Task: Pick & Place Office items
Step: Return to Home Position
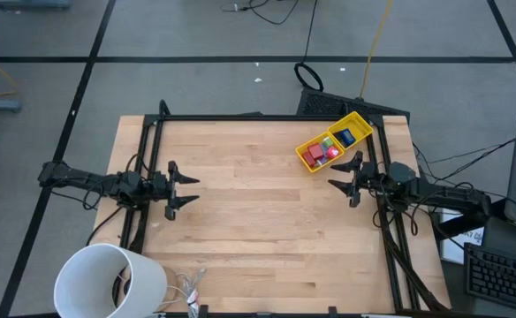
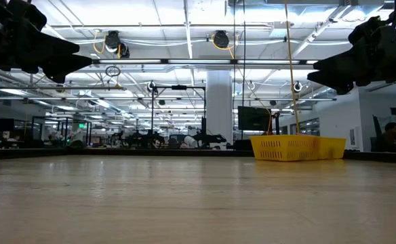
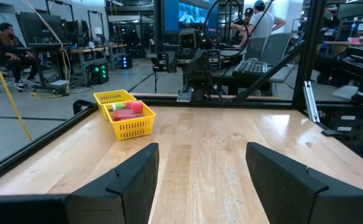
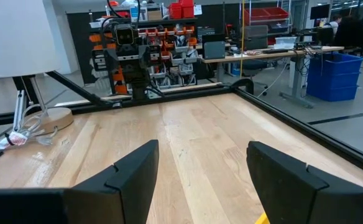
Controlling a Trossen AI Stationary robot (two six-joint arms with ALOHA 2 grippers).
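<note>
**Neatly Binned: Office Items Lie Together While Both Claws Hang Open**

All of the office items (image 1: 329,148) on show are gathered inside two yellow bins (image 1: 322,132), which stand side by side at an angle near one far corner of the pale wooden worktop (image 1: 258,230). From overhead, red blocks (image 1: 314,156) fill one end of one bin. A bright pink-red bit (image 1: 332,152) and a green bit (image 1: 328,141) lie beside them, and a blue rectangle (image 1: 345,137) lies in the other bin. How the pieces rest on one another is too small to make out.

The right claw (image 1: 345,179) hangs close by the bins, clear of their walls. Its two dark fingers (image 4: 122,177) are spread wide with nothing between them but bare wood. The left claw (image 1: 190,191) waits well apart from the bins, over the opposite side of the worktop. Its fingers (image 3: 128,177) are likewise parted and empty, and they point across at the bins. At table height the bins' mesh walls stand on the wood while both arms hang high above it.

A big white cylinder (image 1: 108,278) stands at the corner farthest from the bins, with a tangle of cable beside it. In the room beyond the bins a person (image 3: 9,43) sits at a desk.
</note>
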